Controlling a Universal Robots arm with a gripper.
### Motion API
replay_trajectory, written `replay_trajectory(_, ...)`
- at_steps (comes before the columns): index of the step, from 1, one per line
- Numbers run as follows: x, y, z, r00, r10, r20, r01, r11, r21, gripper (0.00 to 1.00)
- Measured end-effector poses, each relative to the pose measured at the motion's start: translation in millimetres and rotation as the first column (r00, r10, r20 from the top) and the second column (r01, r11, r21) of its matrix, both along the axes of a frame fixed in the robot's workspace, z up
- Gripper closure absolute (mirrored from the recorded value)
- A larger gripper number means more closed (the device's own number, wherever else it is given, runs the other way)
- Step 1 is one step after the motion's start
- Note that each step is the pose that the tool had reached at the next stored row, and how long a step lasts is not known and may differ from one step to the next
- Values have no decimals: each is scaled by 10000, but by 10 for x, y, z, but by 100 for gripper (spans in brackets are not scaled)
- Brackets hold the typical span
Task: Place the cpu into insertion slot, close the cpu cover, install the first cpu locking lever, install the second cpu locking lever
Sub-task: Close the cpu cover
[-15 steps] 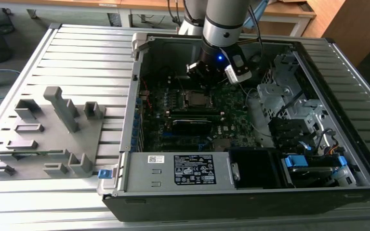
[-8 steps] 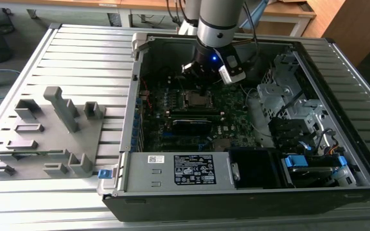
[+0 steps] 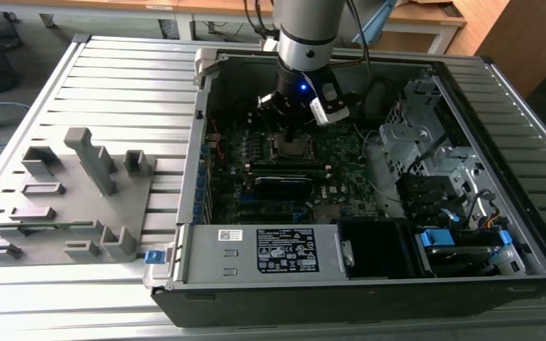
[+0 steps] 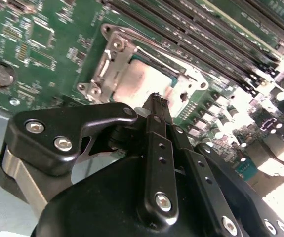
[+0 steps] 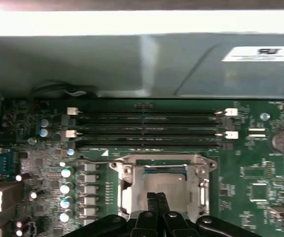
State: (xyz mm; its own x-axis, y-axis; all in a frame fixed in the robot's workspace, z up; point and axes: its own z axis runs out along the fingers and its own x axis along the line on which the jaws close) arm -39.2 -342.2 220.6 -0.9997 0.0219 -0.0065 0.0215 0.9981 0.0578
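The cpu (image 5: pixel 156 183) lies flat in the insertion slot (image 3: pixel 292 147) on the green motherboard, its dull silver top showing. The cpu cover (image 5: pixel 127 173), a silvery frame, lies down around it, and the chip (image 4: pixel 142 81) shows through its window. A thin metal rod (image 4: pixel 146 49) runs along one side of the cover (image 4: pixel 109 61). My gripper (image 3: pixel 297 117) hangs just above the socket's edge. Its black fingers are pressed together with nothing between them, seen in both wrist views as the gripper (image 4: pixel 155 98) and the gripper (image 5: pixel 156 197).
Long black memory slots (image 5: pixel 146 126) run beside the socket. A black block (image 3: pixel 283 186) and the white-labelled power supply box (image 3: pixel 273 250) sit nearer the case front. Drive cages (image 3: pixel 425 142) fill the exterior view's right. A grey fixture (image 3: pixel 65 199) stands outside the case on the left.
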Motion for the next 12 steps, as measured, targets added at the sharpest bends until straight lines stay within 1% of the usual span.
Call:
replay_trajectory(2,-21,3,-4,10000,-8,-1,8,10000,-5,90)
replay_trajectory(6,-26,4,-6,10000,-8,-1,8,10000,-4,90)
replay_trajectory(12,-144,4,-28,10000,-8,0,8,10000,-5,90)
